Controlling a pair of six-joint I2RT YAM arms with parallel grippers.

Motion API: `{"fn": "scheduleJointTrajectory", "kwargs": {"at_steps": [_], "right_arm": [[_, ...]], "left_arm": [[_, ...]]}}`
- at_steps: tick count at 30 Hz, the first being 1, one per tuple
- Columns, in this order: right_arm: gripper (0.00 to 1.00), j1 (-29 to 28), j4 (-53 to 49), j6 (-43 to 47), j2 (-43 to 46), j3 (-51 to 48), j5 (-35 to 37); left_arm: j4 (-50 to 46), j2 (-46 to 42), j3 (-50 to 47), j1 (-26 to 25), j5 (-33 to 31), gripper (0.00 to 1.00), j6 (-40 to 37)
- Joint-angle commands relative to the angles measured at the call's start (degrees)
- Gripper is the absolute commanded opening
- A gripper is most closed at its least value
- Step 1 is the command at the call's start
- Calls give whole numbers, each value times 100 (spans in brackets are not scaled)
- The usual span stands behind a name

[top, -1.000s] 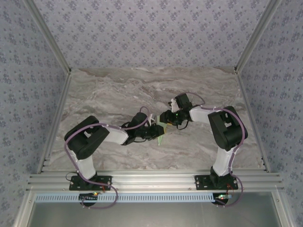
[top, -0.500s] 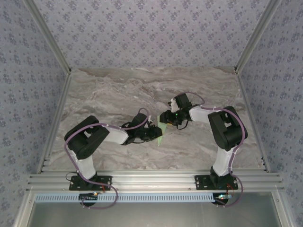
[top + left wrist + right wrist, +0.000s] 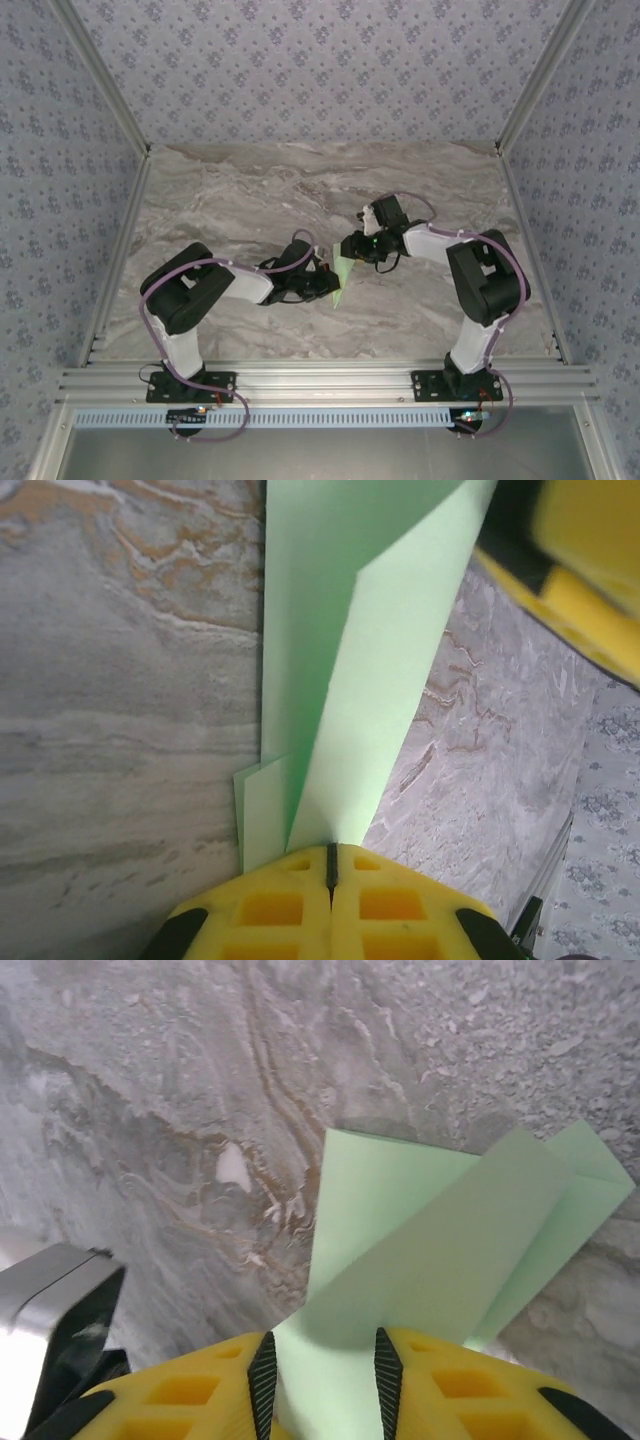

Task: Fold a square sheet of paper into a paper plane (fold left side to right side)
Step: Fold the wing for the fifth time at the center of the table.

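Paper plane (image 3: 340,272) part-folded, at mid-table between both claws.
Left gripper (image 3: 331,865), at its 7 o'clock, is clamped tight on the paper's end. Right gripper (image 3: 320,1360), at its 1 o'clock, stands partly open, with the green strip lying in its gap over the marble table (image 3: 230,200).

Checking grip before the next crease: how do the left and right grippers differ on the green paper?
The left gripper has jaws shut tight, pinching the folded green paper in their seam; the right gripper has jaws apart, paper in the gap. The left gripper takes its near end, the right gripper its far end. Both are yellow-fingered.
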State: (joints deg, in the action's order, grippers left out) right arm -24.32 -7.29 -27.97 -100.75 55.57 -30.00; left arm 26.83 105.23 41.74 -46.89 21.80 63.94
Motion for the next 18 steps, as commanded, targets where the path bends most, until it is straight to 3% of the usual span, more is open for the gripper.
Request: {"fn": "scheduleJointTrajectory", "kwargs": {"at_steps": [1,8,18], "right_arm": [[30,10,-154,98,491,-207,113],[25,-17,70,134,960,-810,-229],[24,-249,701,-3,467,-858,-512]], "left_arm": [[-717,305,-88,-23,-409,1,55],[-745,219,-151,-27,-474,1,36],[-801,129,-141,-28,-510,0,-6]]}}
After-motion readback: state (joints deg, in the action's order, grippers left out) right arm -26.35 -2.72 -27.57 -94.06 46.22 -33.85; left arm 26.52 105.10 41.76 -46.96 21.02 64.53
